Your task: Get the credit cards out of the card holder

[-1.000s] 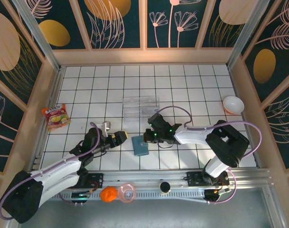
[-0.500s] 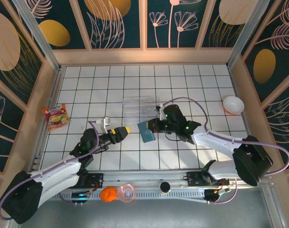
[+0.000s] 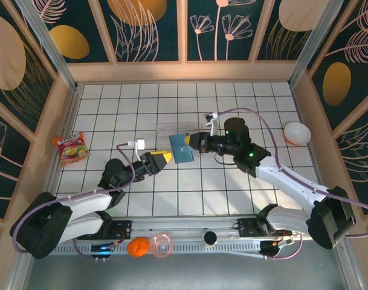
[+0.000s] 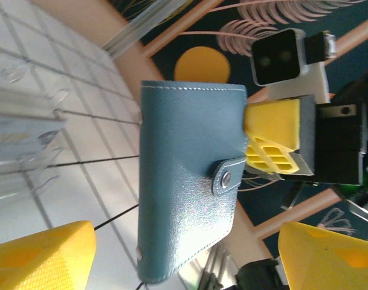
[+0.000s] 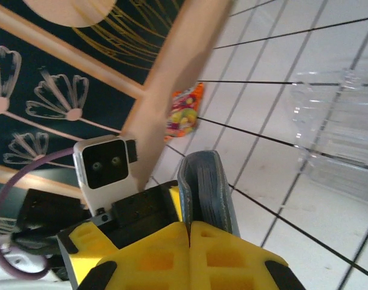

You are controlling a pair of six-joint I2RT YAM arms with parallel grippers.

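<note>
The card holder [image 3: 184,148] is a teal-blue wallet, folded shut with its clasp [image 4: 226,177] snapped, and it hangs upright above the tiles. My right gripper [image 3: 194,142] is shut on its clasp-side edge, the yellow fingers [image 4: 274,136] pinching it. In the right wrist view the gripper [image 5: 190,225] clamps one flap of the card holder [image 5: 205,187], whose slate-blue inner layers show edge-on. My left gripper [image 3: 161,159] is open and points at the card holder [image 4: 190,181], which stands just ahead of its spread fingertips [image 4: 45,254]. The credit cards are hidden inside.
A clear plastic tray [image 3: 179,134] lies on the tiles right behind the wallet. A snack packet [image 3: 71,148] sits at the left edge and a white bowl [image 3: 296,133] at the right. An orange ball [image 3: 138,247] and a pink ring [image 3: 162,245] rest on the near rail.
The right gripper has lifted the wallet off the tiles and carried it back toward the tray. The left gripper has swung right and turned to face it, staying open.
</note>
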